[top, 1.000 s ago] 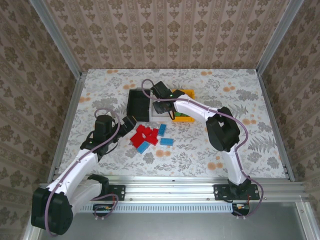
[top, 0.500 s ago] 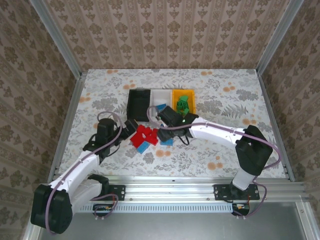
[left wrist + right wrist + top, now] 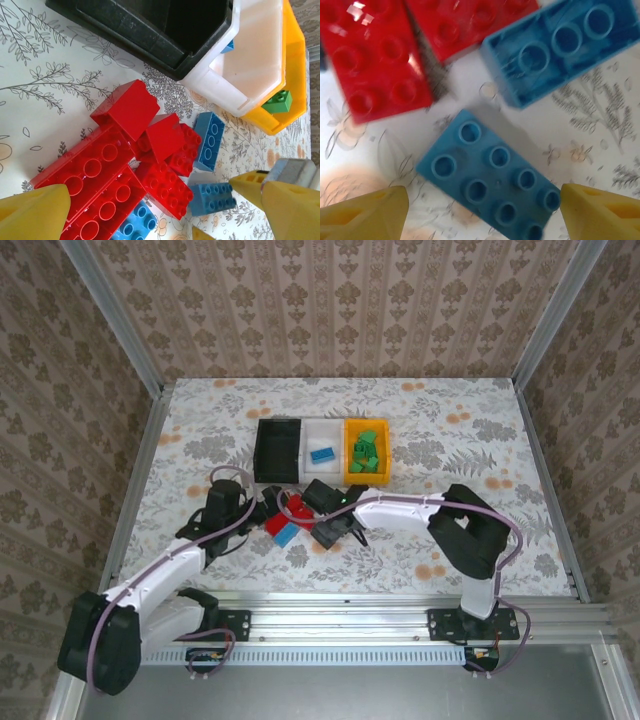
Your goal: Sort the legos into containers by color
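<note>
Red legos [image 3: 291, 508] and blue legos [image 3: 287, 534] lie in a pile in front of three containers: a black bin [image 3: 270, 450], a white bin [image 3: 322, 432] with one blue brick [image 3: 321, 455], and an orange bin [image 3: 350, 455] with green bricks [image 3: 366, 452]. My right gripper [image 3: 330, 528] is low at the pile's right side. It is open, and its fingers [image 3: 365, 212] straddle a flat eight-stud blue brick [image 3: 495, 185] without touching it. My left gripper [image 3: 262, 508] is open at the pile's left edge, over the red bricks [image 3: 125, 165].
An upturned blue brick [image 3: 560, 45] and red bricks [image 3: 380, 65] lie just beyond the straddled one. The bins stand in a tight row right behind the pile. Metal frame rails edge the flowered table [image 3: 450, 430] on both sides.
My right gripper has come back from over the white bin down to the pile and has opened; a blue brick now lies in the white bin. My left gripper has crept closer to the pile.
</note>
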Controlling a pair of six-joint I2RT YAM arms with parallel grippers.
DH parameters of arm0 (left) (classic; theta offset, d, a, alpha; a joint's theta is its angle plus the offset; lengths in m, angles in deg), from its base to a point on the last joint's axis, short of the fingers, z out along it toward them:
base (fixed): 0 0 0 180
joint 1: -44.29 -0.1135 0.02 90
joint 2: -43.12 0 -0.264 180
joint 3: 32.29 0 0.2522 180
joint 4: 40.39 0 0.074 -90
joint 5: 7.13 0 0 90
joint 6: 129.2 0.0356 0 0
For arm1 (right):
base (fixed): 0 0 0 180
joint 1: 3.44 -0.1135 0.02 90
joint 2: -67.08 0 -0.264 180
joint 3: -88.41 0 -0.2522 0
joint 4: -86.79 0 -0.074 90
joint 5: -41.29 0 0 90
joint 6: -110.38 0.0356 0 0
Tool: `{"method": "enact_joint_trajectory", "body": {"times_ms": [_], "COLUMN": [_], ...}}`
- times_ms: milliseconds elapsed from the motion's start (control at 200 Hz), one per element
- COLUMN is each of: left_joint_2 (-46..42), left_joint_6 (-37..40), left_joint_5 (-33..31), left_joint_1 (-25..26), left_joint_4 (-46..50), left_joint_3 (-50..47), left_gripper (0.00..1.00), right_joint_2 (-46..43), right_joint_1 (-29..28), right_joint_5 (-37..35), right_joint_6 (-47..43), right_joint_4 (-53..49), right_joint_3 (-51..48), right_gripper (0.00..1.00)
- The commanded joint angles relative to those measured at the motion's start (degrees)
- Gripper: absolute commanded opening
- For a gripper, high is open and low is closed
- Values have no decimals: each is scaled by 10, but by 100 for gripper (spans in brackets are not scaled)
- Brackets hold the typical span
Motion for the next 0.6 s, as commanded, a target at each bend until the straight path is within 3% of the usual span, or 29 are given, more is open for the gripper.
{"method": "enact_joint_trajectory", "body": {"times_ms": [0,345,595], "left_joint_2": [-22,-30,-39], "left_joint_6": [15,16,20], "left_joint_5": [-17,-20,-19], "left_joint_1": [2,-1,-4], "left_joint_4": [12,20,36], "left_joint_3": [13,13,17], "left_gripper": [100,100,100], "right_joint_2": [21,25,20], "right_joint_1": [5,21,41], "right_joint_5": [-48,-76,20], "right_joint_6": [-23,-38,-55], "right_joint_4": [2,14,57], "right_joint_3": [20,24,0], "right_gripper": [80,75,46]}}
